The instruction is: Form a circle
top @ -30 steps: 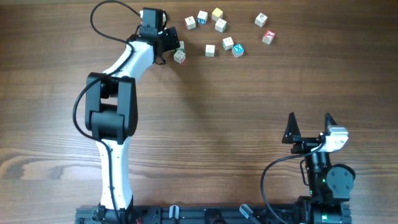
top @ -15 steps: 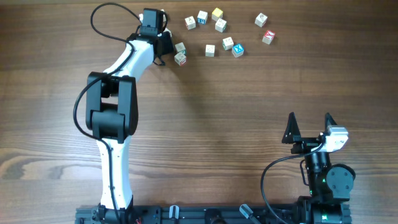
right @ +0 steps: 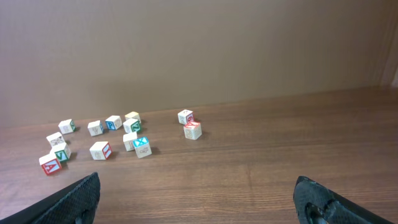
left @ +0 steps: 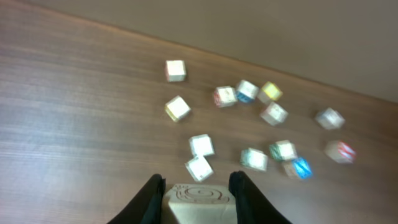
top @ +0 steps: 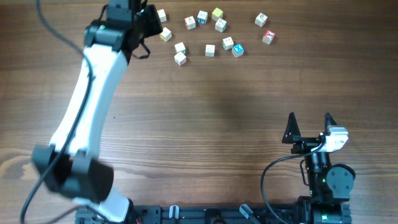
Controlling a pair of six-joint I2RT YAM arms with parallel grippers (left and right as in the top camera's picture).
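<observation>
Nearest my base, at 5 o'clock on the table (top: 217,124) (12 being its far edge), my right gripper (top: 310,118) stood with its jaws spread wide and empty, exactly as a second before. My left arm (top: 87,106) had changed most. A second earlier it was bent, its gripper low beside the cubes with the jaws wide. Now it reared up toward the overhead camera, large and blurred, reaching to 11 o'clock. My left gripper (left: 198,186) had closed and was pinching a pale wooden cube (left: 200,202) with a ring carved in its upper face; where it had been picked from I could not tell. Just beyond the fingertips, at 12 o'clock in the wrist view, a pair of cubes (left: 199,168) stood slightly nearer my base than before. At 3 o'clock from them lay a row of three cubes (top: 227,43), the last blue-faced, unmoved. Farther out, at 12 o'clock by the far edge, the circle (top: 202,17) was not a closed ring: four cubes sat in a close arc, one blue-faced and one yellow, unchanged. The two cubes (top: 165,35) at its 9 o'clock, covered by my arm earlier, now showed. The far pair (top: 261,20) at its 3 o'clock, one red-faced, had not moved.
</observation>
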